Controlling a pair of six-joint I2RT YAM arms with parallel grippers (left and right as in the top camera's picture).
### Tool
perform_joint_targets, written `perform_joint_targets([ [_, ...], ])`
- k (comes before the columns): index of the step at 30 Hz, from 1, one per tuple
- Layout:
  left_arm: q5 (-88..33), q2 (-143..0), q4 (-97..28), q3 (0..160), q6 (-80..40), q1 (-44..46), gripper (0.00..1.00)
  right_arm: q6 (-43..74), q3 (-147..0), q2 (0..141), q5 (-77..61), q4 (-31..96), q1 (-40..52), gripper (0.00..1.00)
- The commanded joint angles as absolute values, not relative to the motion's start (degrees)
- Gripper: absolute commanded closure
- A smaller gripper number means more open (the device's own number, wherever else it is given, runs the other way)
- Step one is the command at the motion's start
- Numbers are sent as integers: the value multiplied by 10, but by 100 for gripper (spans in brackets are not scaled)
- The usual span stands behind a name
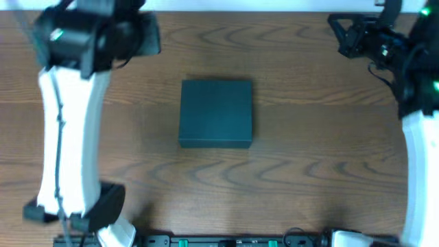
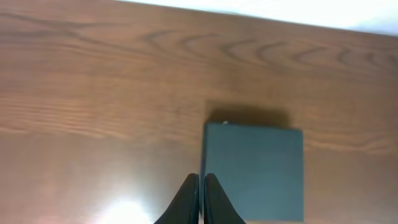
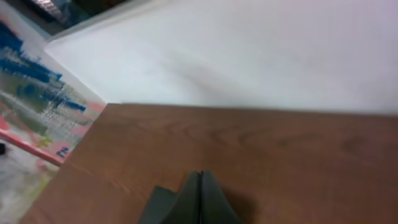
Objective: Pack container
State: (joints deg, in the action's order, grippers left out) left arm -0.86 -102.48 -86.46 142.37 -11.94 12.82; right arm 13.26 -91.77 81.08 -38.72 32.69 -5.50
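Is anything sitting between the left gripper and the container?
Nothing visible does. Only bare table lies between the left gripper and the container, which sits closed at mid-table.

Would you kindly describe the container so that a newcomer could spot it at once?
Look at the wooden table; near its middle, between the left arm and right arm, lies the container. It is a plain, dark teal, rectangular box, lid shut, unlike those white-and-black arms.
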Motion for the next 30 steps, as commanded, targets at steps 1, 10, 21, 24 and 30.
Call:
perform_joint_targets([
  [1, 21, -962, -899, 1422, -102, 128, 94, 88, -919, 764, -365, 354, -23, 98],
  [10, 26, -795, -954, 1404, -91, 128, 94, 53, -919, 675, -256, 570, 58, 98],
  [21, 24, -711, -968, 1335, -94, 128, 5, 53, -919, 664, -239, 612, 58, 1],
  [24, 23, -711, -968, 1335, -94, 128, 5, 53, -919, 664, -239, 613, 58, 1],
  [30, 23, -711, -968, 1335, -94, 128, 5, 53, -919, 664, -239, 613, 58, 1],
])
